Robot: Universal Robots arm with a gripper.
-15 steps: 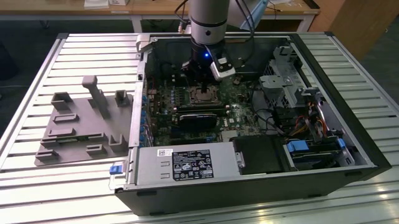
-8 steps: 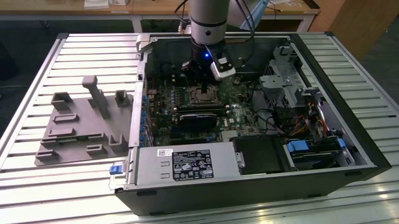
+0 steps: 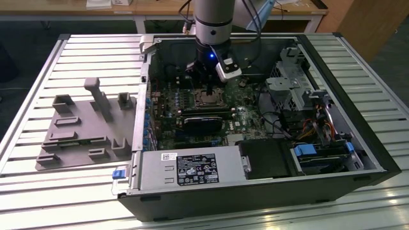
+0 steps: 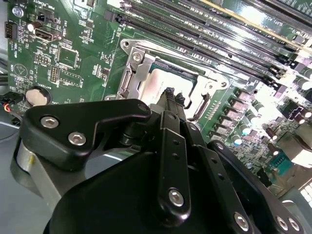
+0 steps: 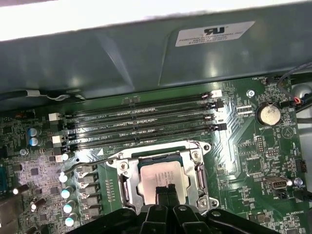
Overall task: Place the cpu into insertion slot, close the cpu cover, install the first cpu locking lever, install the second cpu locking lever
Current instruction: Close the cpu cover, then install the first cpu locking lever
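Gripper [image 5: 166, 191], its 2 fingers [image 5: 160, 195] pinched together on nothing, poised over the cpu cover [image 5: 199, 166], which lies flat around the seated cpu [image 5: 158, 175]. My worry: a slanted push slips off the thin frame and scrapes the chip.

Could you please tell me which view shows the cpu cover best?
The first wrist view: the cover lies face-on around the cpu, nearly all visible. In the second wrist view the gripper hides part of it. In the exterior view it is small, below the gripper.
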